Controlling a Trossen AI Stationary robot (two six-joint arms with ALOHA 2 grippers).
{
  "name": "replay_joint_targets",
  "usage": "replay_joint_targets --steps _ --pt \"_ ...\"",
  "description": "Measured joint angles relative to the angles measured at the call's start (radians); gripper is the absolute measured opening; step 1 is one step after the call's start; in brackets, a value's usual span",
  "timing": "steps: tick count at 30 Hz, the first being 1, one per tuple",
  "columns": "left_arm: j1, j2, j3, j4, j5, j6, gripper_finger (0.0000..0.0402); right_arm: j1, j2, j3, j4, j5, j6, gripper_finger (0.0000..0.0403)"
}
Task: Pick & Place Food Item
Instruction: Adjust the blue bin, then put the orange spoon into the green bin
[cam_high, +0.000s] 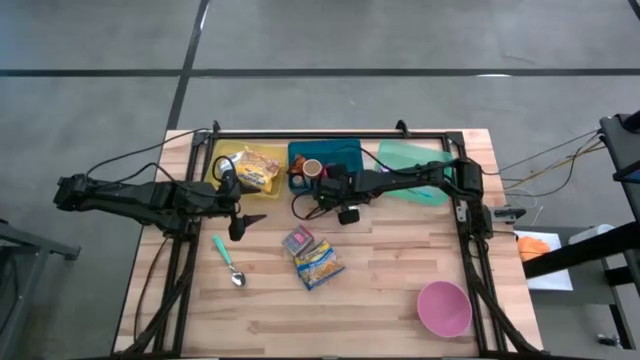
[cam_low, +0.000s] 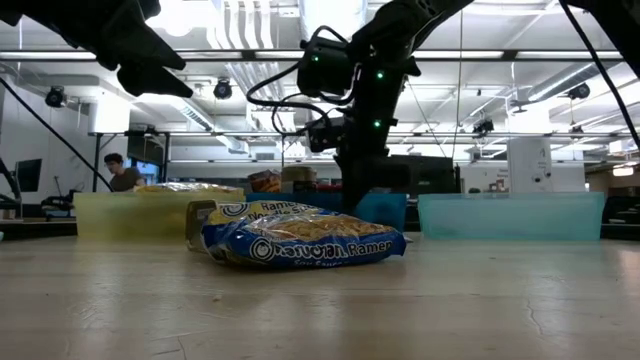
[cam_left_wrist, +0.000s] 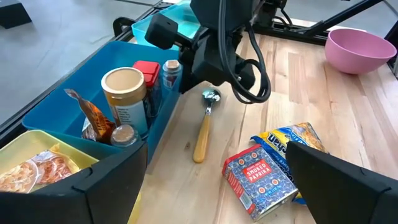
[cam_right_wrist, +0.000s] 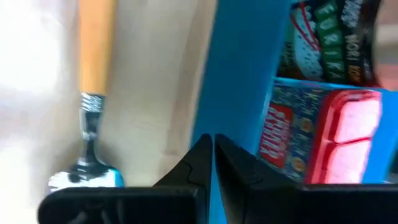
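Your blue bin (cam_left_wrist: 74, 106) holds a round canister (cam_left_wrist: 124, 93), red-lidded box (cam_left_wrist: 147, 71) and jar (cam_left_wrist: 171, 68); the yellow bin (cam_high: 232, 160) a noodle packet (cam_high: 260, 168). The ramen packet (cam_high: 318, 263) lies flat mid-table, long axis diagonal. Right gripper (cam_right_wrist: 211, 162) pressed together, empty, at the blue bin's wall; left gripper (cam_high: 240, 218) spread.

Ramen packet (cam_low: 305, 243): lying on bench (cam_low: 320, 305), centre.
Yellow bin (cam_low: 140, 212): 11 o'clock of packet.
Teal bin (cam_low: 510, 215): between 1 and 2 o'clock.

A blue-and-yellow ramen packet (cam_high: 319, 264) lies flat mid-table, touching a small paprika tin (cam_high: 298, 240).
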Motion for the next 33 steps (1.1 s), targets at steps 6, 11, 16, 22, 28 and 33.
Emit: replay_joint_targets --steps 6,11,16,22,28,33 --pt "0.0 0.0 0.0 -0.005 0.0 0.0 0.0387 0.031 0.0 0.0 -0.041 -0.016 0.137 0.0027" --pt "0.0 0.0 0.0 -0.006 0.0 0.001 0.0387 0.084 0.0 0.0 -0.061 -0.01 0.218 0.0076" --pt "0.0 0.0 0.0 -0.006 0.0 0.0 0.0387 0.123 -0.001 -0.004 -0.061 -0.05 0.192 0.0137" --pt "0.0 0.0 0.0 -0.008 0.004 -0.017 0.0387 0.095 -0.001 -0.021 -0.059 -0.175 0.152 0.0176" --pt "0.0 0.0 0.0 -0.018 0.011 -0.02 0.0387 0.076 0.001 -0.023 -0.045 -0.171 0.117 0.0187" --pt "0.001 0.0 0.0 -0.019 0.011 -0.019 0.0387 0.057 0.02 -0.033 -0.041 -0.174 0.084 0.0187"
